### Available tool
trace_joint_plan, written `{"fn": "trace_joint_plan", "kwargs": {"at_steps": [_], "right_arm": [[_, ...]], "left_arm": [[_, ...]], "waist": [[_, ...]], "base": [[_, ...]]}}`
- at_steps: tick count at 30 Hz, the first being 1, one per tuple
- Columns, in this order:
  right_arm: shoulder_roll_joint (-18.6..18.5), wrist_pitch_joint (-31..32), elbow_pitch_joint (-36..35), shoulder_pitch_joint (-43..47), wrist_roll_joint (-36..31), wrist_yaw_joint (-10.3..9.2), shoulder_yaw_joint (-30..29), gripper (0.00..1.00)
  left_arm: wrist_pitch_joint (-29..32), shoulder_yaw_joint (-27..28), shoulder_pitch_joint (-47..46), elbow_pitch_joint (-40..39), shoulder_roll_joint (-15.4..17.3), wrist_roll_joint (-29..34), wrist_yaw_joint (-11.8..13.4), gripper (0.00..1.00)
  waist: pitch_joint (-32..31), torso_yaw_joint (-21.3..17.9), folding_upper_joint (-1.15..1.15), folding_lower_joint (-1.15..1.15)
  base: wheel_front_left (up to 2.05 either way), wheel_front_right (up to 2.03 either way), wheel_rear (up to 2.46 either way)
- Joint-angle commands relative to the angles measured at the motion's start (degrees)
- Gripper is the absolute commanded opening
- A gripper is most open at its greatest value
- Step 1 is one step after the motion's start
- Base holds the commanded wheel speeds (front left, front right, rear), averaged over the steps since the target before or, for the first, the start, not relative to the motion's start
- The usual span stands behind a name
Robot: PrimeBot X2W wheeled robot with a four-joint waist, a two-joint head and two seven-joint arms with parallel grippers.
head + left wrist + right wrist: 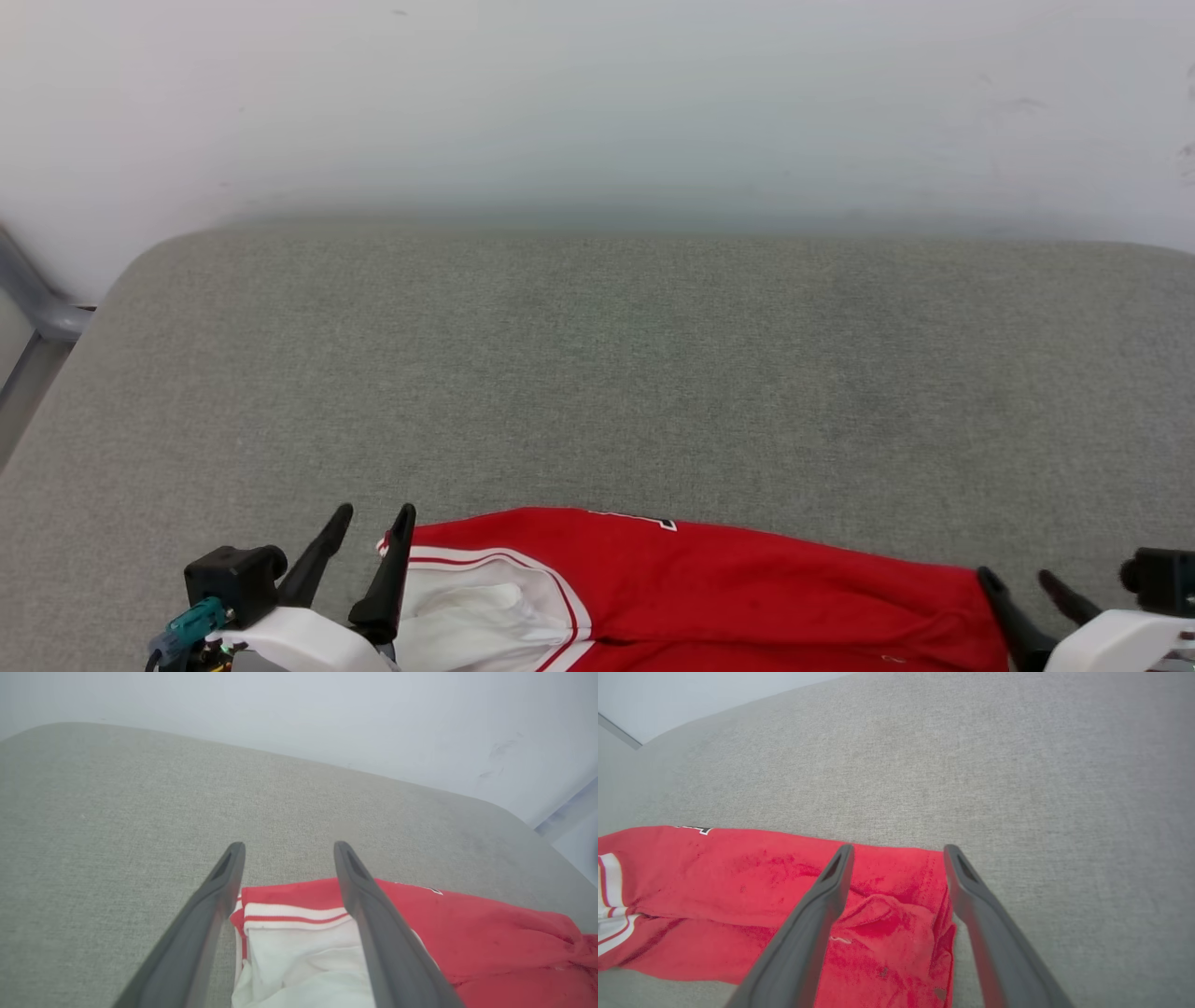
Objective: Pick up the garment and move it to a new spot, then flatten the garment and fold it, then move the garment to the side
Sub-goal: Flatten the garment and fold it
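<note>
Red garment [709, 588], thin and shiny, on grey woven surface [597, 373]; lies bunched in a long band along the near edge of that surface in the head view, stretched from one gripper to the other. White panel with red-and-white trim stripes at the left end; bit of black, white-outlined numeral peeping over the far fold; wrinkled plain red at the right end.

Left gripper [375, 511] at lower left of head view, jaws parted, clamping nothing. In left wrist view, straddles the striped white end of the garment, cloth below and between the two dark fingers [208, 914]; contact with cloth not clear.

Right gripper [1016, 575] at lower right, likewise spread wide and holding nothing. In right wrist view, sits over the crumpled right-hand end, one finger above the red cloth, the other above bare grey surface just past the hem.

Pale wall [597, 112] beyond the far edge; grey metal tube [37, 303] at far left corner
</note>
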Motion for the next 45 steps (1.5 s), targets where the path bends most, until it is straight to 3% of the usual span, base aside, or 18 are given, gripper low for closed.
{"fn": "trace_joint_plan", "kwargs": {"at_steps": [1, 6, 11, 21, 31, 32, 33, 34, 45], "right_arm": [[-0.9, 0.7, -0.4, -0.2, -0.3, -0.03, -0.5, 1.00], [-3.4, 9.2, -1.6, -0.7, -1.3, -0.03, -3.7, 1.00], [-3.1, 14.1, -1.3, 0.8, -1.0, -0.03, -4.6, 1.00], [-0.3, 15.9, 3.7, -0.2, 0.7, -0.03, -3.4, 1.00], [0.1, 19.1, 11.4, -2.0, 3.4, -0.02, 0.9, 1.00], [0.0, 19.2, 11.7, -2.3, 3.5, -0.02, 1.2, 0.39], [0.1, 19.5, 12.0, -2.7, 4.0, -0.02, 1.4, 0.07], [0.1, 19.7, 12.3, -3.0, 4.2, -0.01, 1.6, 0.00], [-2.9, 19.5, 10.5, -6.0, 5.5, -0.03, 1.0, 0.00]], "left_arm": [[-1.2, 0.3, -0.8, -0.3, -0.2, 1.0, 0.5, 1.00], [-5.4, 2.1, -1.2, -2.2, -2.2, 7.9, 4.1, 1.00], [-5.8, 4.0, -0.7, -5.4, -4.1, 12.6, 5.0, 1.00], [-5.7, 6.4, 0.9, -6.7, -7.0, 17.8, 2.8, 1.00], [-5.7, 7.0, -1.0, -4.4, -8.4, 20.8, 1.5, 1.00], [-5.7, 7.1, -1.2, -4.2, -8.5, 21.1, 1.5, 1.00], [-5.7, 7.1, -1.3, -3.9, -8.6, 21.2, 1.4, 1.00], [-5.7, 7.2, -1.2, -3.6, -8.7, 21.4, 1.3, 1.00], [-5.7, 7.6, 0.4, -1.8, -8.7, 22.0, 1.0, 1.00]], "waist": [[-0.1, -0.1, 0.00, 0.01], [-0.6, 0.2, 0.00, 0.01], [-0.3, 1.3, 0.00, 0.01], [2.5, 3.6, 0.00, 0.01], [5.5, 4.1, 0.00, 0.01], [5.5, 4.1, 0.00, 0.01], [5.5, 4.1, 0.00, 0.01], [5.4, 4.0, 0.00, 0.01], [2.3, 3.3, 0.00, 0.01]], "base": [[0.00, 0.00, 0.00], [0.00, 0.00, 0.00], [0.00, 0.00, 0.00], [0.00, 0.00, 0.00], [0.00, 0.00, 0.00], [0.00, 0.00, 0.00], [0.00, 0.00, 0.00], [0.00, 0.00, 0.00], [0.00, 0.00, 0.00]]}}
